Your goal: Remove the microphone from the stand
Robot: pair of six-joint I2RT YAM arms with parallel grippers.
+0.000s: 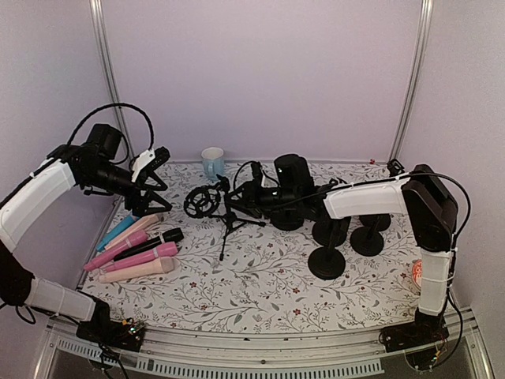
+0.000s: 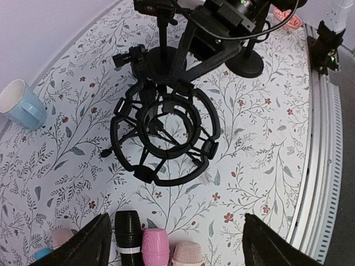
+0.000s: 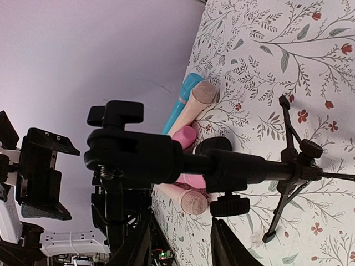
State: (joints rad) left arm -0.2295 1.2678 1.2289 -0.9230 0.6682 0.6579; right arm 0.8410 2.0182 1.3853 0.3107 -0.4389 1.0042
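- At the left of the table, my left hand (image 2: 176,227) hangs over a row of mics (image 1: 134,249). Its fingers (image 2: 83,246) are spread wide and hold nothing.
- Just ahead of it is the stand (image 1: 229,225), a small tripod whose mount (image 2: 140,174) faces my left wrist camera. Nothing is held in the ring.
- So the main step looks done to me: no mic sits in the stand. Six lie side by side on the table near the left wall, a black one (image 2: 128,233) among pink, pale and blue ones. Which of them belongs to this stand I cannot tell.
- My right hand (image 3: 183,235) reaches in from the other side, close up to the stand's stem. Its fingers (image 3: 145,241) are only partly apart, and I cannot tell whether they pinch the stem or merely flank it.
- As I judge it, little is left. I would let go of the stand, if I do hold it, and draw both arms clear without tipping the tripod.
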